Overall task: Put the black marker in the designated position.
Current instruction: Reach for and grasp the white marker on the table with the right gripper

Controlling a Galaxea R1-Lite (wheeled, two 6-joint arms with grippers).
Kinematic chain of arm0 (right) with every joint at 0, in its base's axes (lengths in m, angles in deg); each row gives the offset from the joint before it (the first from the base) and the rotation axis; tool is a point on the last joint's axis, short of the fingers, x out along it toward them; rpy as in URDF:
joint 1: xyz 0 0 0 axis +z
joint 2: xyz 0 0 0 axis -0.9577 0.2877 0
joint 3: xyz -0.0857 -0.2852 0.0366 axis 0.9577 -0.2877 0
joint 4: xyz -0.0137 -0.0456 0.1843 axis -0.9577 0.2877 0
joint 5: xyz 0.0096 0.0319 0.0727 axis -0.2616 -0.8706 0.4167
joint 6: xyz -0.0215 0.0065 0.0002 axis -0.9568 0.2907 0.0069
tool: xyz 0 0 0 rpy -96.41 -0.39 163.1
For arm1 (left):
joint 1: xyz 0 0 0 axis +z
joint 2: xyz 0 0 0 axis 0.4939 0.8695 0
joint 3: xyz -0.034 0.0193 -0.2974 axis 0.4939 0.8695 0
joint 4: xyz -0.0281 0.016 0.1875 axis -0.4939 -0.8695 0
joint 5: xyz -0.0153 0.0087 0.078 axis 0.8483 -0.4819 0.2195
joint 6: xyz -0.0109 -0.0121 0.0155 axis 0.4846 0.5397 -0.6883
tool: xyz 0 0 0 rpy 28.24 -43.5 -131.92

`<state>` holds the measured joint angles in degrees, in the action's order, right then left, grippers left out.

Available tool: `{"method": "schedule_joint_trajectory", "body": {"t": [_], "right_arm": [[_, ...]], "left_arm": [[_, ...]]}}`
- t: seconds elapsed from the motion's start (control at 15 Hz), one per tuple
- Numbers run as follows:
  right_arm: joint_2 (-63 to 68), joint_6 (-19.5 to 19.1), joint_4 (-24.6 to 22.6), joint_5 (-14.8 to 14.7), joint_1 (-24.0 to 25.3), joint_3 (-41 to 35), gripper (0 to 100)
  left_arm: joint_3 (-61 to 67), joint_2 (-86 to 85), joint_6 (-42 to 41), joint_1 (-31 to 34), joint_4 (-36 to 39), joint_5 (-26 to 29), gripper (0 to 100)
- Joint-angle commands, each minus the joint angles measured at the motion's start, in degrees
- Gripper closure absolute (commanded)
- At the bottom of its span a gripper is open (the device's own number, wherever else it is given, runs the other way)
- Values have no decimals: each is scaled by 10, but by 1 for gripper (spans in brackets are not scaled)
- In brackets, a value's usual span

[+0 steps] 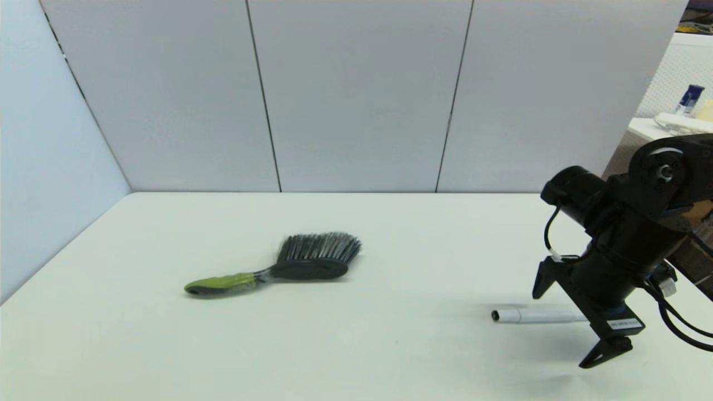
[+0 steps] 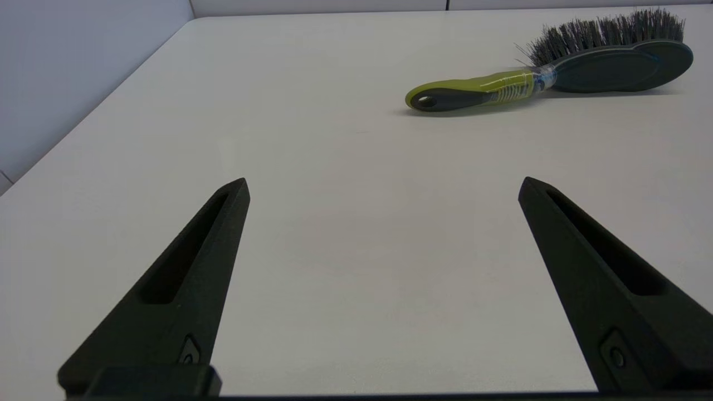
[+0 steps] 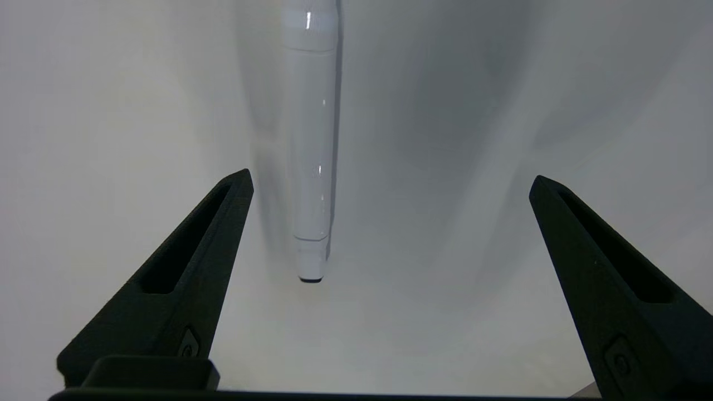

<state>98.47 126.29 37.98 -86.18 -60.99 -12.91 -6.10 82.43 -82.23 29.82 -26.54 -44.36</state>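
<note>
The black marker (image 1: 535, 316), a slim white barrel with a small black tip, lies flat on the table at the right. My right gripper (image 1: 565, 326) hangs open just above its right end, one finger on each side. In the right wrist view the marker (image 3: 311, 139) lies between the spread fingers of the right gripper (image 3: 390, 177), nearer one finger and touching neither. The left gripper (image 2: 384, 184) shows only in its own wrist view, open and empty, low over bare table. The designated position bears no mark; the tabletop strip (image 1: 356, 209) along the grey wall panels is plain off-white.
A green-handled brush (image 1: 278, 270) with dark bristles lies at the table's middle left, also seen as the brush (image 2: 557, 72) beyond the left fingers. Grey wall panels (image 1: 356, 94) close the back and left. The table's right edge is near the right arm.
</note>
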Motion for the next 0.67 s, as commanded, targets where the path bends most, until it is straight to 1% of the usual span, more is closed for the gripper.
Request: {"method": "schedule_joint_trajectory", "body": {"t": [0.07,0.4,0.67], "right_arm": [[2,5,2,-1,-1,-2,0],[4,5,-18,-2,-1,-1,0],[16,5,-21,-2,-2,-2,0]], "left_arm": [[0,1,0,0,0,0,0],[0,1,0,0,0,0,0],[0,1,0,0,0,0,0]]}}
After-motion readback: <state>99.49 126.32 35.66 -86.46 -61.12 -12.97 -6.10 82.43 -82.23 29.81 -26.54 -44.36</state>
